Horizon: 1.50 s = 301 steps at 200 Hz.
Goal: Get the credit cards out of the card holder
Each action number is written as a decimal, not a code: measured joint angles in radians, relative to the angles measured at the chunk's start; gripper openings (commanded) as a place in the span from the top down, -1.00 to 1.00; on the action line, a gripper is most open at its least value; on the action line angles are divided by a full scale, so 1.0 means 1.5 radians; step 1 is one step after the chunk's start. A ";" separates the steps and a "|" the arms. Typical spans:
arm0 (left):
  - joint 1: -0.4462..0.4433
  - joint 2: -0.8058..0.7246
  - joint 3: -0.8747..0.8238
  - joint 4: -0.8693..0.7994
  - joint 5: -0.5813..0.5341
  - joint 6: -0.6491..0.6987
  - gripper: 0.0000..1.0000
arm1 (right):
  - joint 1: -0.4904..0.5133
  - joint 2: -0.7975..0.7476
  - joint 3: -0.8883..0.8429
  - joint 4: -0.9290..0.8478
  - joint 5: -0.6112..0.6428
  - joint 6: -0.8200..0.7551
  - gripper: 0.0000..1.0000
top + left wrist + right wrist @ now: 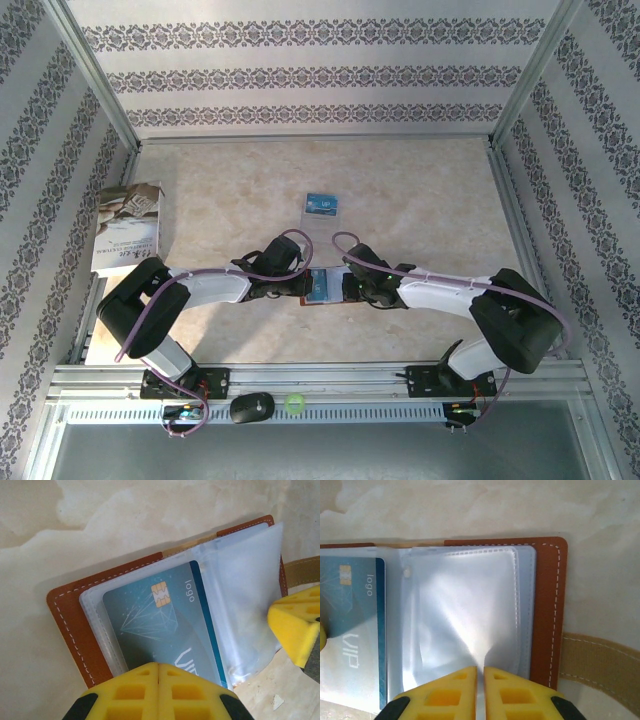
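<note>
Pale marbled worktop (420, 200), walled by patterned panels. Left arm (190, 290) and right arm (450, 295) bent inward, wrists meeting over the near middle. White-grey booklet (128, 228) flat at the far left edge.

Between the two wrists, the card holder (322, 287): lying open, reddish-brown cover (70, 625) down, clear sleeves facing up, tan snap tab (600, 660) trailing off one side. Further back, well apart from it, a pale translucent sheet (320, 228) with a blue card (322, 204) resting on it.

Inside the left-hand sleeve, another blue credit card (160, 630), chip and pale diamond pattern showing.

Left gripper (158, 666): jaws pressed together at that card's near edge; cannot tell whether pinching it. Right gripper (481, 670): jaws almost together, over a clear sleeve page (465, 610), not pinching it.
</note>
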 measured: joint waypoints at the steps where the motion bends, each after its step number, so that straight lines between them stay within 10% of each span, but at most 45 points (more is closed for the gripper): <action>1: 0.000 0.000 0.000 0.000 0.000 0.000 1.00 | 0.001 0.000 0.000 -0.001 0.001 0.000 0.72; 177: 0.006 -0.028 0.000 -0.046 -0.054 0.019 0.64 | -0.024 0.105 0.088 0.077 -0.165 -0.003 0.60; 301: 0.010 -0.027 0.000 -0.060 -0.064 0.023 0.89 | -0.025 0.148 0.088 0.125 -0.184 0.045 0.61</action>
